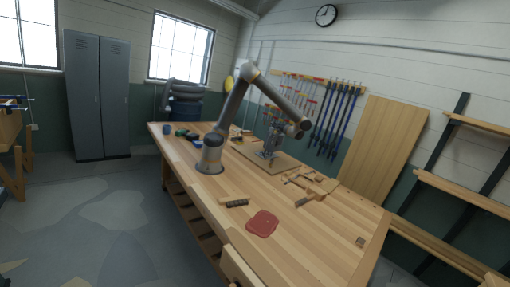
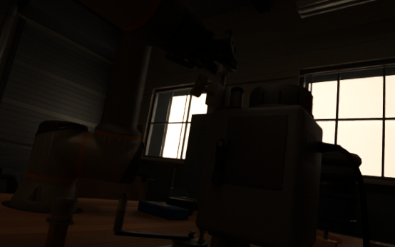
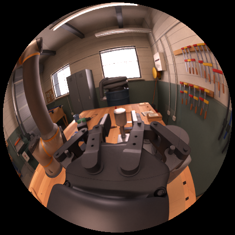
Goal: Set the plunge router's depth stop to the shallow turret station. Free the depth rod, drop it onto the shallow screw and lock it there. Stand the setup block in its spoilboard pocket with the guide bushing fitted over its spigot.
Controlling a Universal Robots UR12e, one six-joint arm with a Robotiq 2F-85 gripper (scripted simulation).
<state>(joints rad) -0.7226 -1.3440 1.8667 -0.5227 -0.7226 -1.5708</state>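
The plunge router [image 1: 273,141] stands upright on the spoilboard [image 1: 266,158] at the middle of the bench. Its depth rod ends in a knurled knob [image 3: 120,117] with a white cap, standing up from the router's top. My gripper [image 3: 120,122] is at the router's top, and the knob stands between its fingers. The gripper is open and holds nothing. A small brass-coloured piece [image 1: 271,162] stands on the spoilboard in front of the router. The turret and its screws are hidden behind my hand and lost in the dark in the second side camera.
Behind the bench, clamps [image 1: 334,115] hang on the wall and a plywood sheet [image 1: 380,147] leans there. A mallet [image 1: 311,195] and small tools lie right of the spoilboard. A red pad [image 1: 261,223] and a block [image 1: 235,201] lie nearer the bench's front. My arm's base [image 1: 210,159] stands left of the router.
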